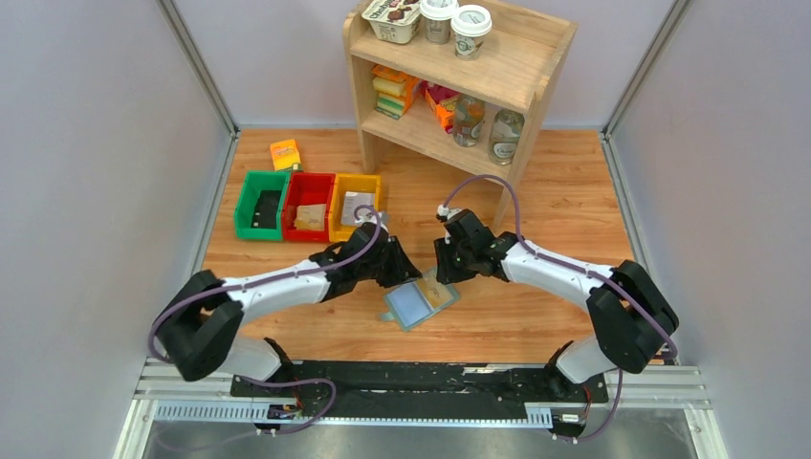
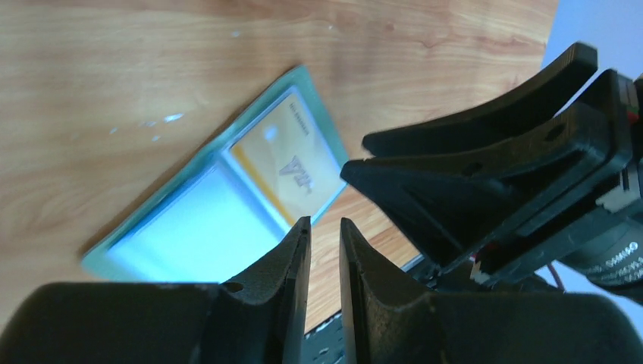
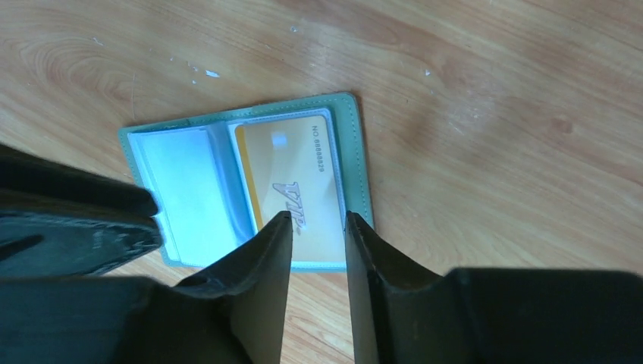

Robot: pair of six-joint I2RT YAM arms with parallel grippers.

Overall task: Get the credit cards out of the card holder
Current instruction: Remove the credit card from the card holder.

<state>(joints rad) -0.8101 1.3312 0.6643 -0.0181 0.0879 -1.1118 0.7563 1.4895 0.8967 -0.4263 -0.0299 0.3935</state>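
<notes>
The card holder (image 1: 409, 308) lies open and flat on the wooden table between my two arms, green border up, with blue-grey pocket panels. A yellow credit card (image 3: 292, 171) sits in its right-hand pocket; the other panel (image 3: 186, 189) looks empty. My right gripper (image 3: 318, 218) hovers over the card's near edge, jaws a little apart with nothing between them. My left gripper (image 2: 325, 221) hangs over the holder's (image 2: 189, 235) corner, jaws slightly apart and empty. The right fingers (image 2: 485, 159) show close beside it in the left wrist view.
Green (image 1: 260, 204), red (image 1: 308, 204) and yellow (image 1: 352, 206) bins stand at the back left, with an orange packet (image 1: 285, 153) behind them. A wooden shelf (image 1: 516, 67) with cups, jars and packets stands at the back. The black rail (image 1: 411, 382) runs along the near edge.
</notes>
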